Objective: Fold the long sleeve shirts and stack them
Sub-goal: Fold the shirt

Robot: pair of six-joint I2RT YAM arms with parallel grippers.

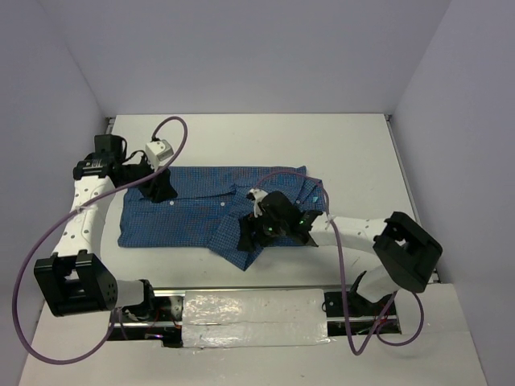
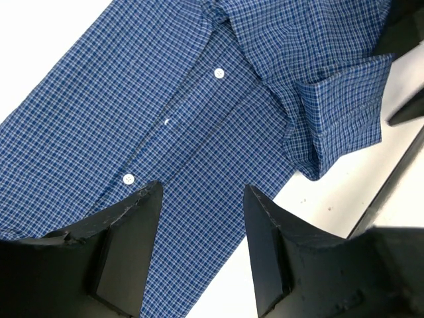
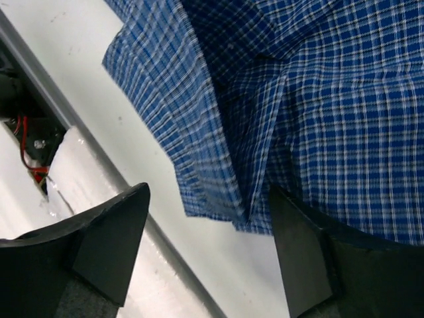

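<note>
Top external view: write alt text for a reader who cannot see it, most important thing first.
A blue checked button-up shirt lies on a white table, a sleeve folded across it. The open left gripper hangs over its far left corner; the open right gripper is over the folded cloth at its near edge.

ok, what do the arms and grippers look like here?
The left arm and right arm are white shells with boxy black joints. A purple cable loops off each. The left gripper and right gripper are black, with wedge-shaped, scuffed fingers.
</note>
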